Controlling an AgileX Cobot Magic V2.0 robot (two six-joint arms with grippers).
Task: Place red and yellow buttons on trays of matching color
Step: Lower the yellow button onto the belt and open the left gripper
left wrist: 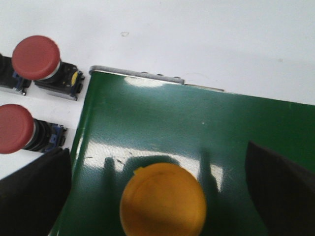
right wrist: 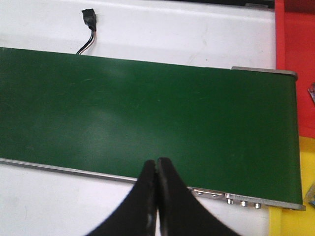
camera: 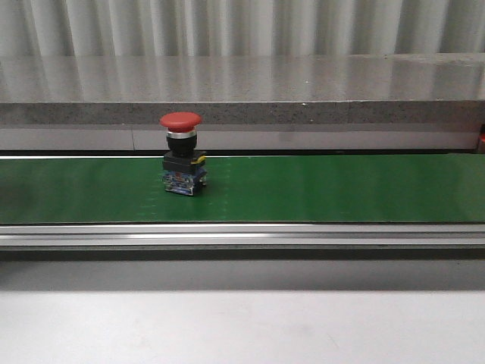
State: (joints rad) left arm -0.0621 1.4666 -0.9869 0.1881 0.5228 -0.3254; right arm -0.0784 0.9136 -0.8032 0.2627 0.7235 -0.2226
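Note:
A red button (camera: 180, 163) with a mushroom cap stands upright on the green belt (camera: 318, 189), left of centre; neither gripper shows in the front view. In the left wrist view a yellow button (left wrist: 163, 200) stands on the belt (left wrist: 197, 123) between the wide-apart fingers of my left gripper (left wrist: 156, 164), which is open and touches nothing. Two more red buttons (left wrist: 35, 57) (left wrist: 15, 129) lie on the white table beside the belt's end. My right gripper (right wrist: 156, 164) is shut and empty over the belt's near edge. A red tray (right wrist: 295, 34) and a yellow tray (right wrist: 305, 187) lie past the belt's end.
A metal rail (camera: 242, 235) runs along the belt's front edge, with a grey ledge (camera: 242, 114) behind it. A black connector with a cable (right wrist: 89, 18) lies on the white table (right wrist: 172, 29) beyond the belt.

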